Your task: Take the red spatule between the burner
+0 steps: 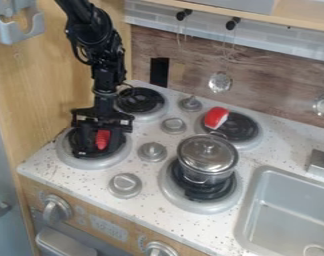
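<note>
Over the front left burner (70,155) hangs my black gripper (101,124), pointing down and dark against the burner's black coil. A small red piece (102,140), possibly part of the red spatula, shows just below the gripper's body, over that same burner. Whether the gripper holds it cannot be made out. Another red object with a whitish edge (216,117) lies on the left part of the back right burner (241,129).
A lidded silver pot (208,155) stands on the front right burner (183,199). The back left burner (142,101) is just behind the arm. Several grey knobs (152,151) rise between the burners. A sink (291,210) lies at the right, and utensils (220,82) hang at the back wall.
</note>
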`<action>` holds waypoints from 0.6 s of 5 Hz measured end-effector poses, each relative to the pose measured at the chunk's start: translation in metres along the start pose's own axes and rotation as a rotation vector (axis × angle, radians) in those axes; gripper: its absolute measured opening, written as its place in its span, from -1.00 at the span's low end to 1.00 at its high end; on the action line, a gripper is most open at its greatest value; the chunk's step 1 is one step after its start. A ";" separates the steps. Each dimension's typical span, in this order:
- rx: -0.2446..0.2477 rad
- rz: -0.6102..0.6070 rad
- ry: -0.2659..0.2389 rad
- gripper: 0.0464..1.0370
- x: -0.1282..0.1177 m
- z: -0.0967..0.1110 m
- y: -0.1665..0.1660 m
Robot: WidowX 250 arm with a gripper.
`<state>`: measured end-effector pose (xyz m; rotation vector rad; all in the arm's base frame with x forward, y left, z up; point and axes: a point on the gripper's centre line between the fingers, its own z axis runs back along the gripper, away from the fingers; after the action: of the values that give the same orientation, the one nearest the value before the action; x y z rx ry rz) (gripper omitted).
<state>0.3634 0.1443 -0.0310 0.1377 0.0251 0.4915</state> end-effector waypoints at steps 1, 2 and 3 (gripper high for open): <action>0.003 -0.012 -0.004 -0.47 0.001 0.000 0.000; 0.020 -0.061 -0.012 -0.47 0.000 0.002 -0.006; 0.040 -0.173 -0.127 -0.47 0.010 0.044 -0.024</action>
<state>0.3860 0.1223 0.0096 0.2041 -0.0767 0.3092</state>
